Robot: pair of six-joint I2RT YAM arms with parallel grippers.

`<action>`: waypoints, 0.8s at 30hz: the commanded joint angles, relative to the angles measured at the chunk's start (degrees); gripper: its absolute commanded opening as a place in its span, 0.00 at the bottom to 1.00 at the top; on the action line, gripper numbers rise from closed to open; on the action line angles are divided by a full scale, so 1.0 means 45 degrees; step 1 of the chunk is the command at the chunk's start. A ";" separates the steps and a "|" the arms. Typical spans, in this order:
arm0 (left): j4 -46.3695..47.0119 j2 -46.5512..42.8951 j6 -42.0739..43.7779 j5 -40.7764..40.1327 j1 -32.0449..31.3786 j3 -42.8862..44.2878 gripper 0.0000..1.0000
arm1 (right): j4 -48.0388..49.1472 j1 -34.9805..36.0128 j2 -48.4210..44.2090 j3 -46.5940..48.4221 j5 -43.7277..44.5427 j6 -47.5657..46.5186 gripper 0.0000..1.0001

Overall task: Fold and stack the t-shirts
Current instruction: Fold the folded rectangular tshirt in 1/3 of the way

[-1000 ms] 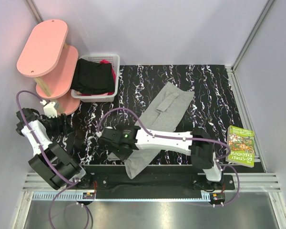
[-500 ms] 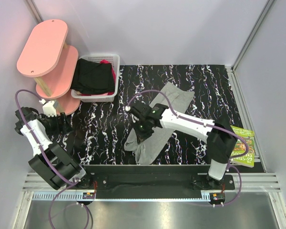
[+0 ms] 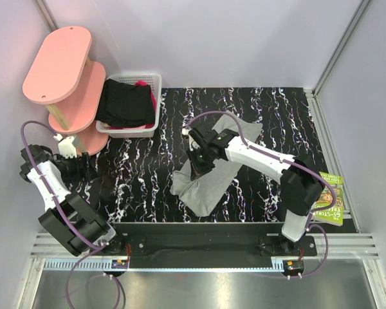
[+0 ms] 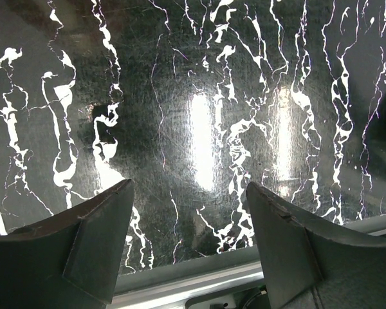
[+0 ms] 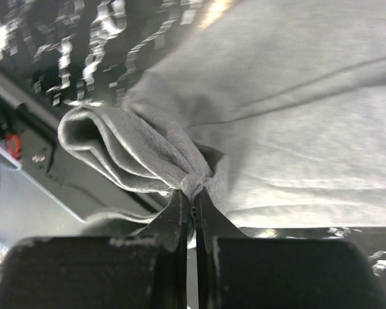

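Right gripper (image 5: 193, 193): jaws pinched tight on a bunched fold of the one light grey t-shirt (image 3: 212, 190) at mid-table. The shirt's near end lies close to the front edge of the table (image 3: 276, 109), with bare marbled surface on both sides of it. Left gripper (image 4: 188, 193): jaws wide, holding nothing, over bare table near the left edge. One white basket (image 3: 157, 106) in the far-left corner holds one black garment (image 3: 123, 103) and one magenta scrap (image 3: 141, 83). One pink shelf (image 3: 58, 64) stands beside the basket. One book (image 3: 325, 196) lies at the right edge.

Matt grey cloth shirt (image 3: 209, 183), glossy table (image 3: 276, 116)
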 commanded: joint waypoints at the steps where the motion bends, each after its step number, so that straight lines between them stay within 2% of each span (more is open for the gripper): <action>1: -0.0087 -0.0150 0.0383 0.0499 0.0074 0.0412 0.76 | 0.0426 -0.1075 -0.0628 -0.0300 0.0268 -0.0410 0.00; 13: -0.0478 -0.0131 0.0813 0.0499 -0.0062 0.0353 0.77 | 0.0641 -0.2387 0.0289 0.0500 0.0053 -0.0781 0.00; 24: -0.0713 -0.0385 0.1067 0.0363 -0.0140 0.0314 0.77 | 0.1070 -0.3557 0.1948 0.1125 0.0267 -0.1075 0.00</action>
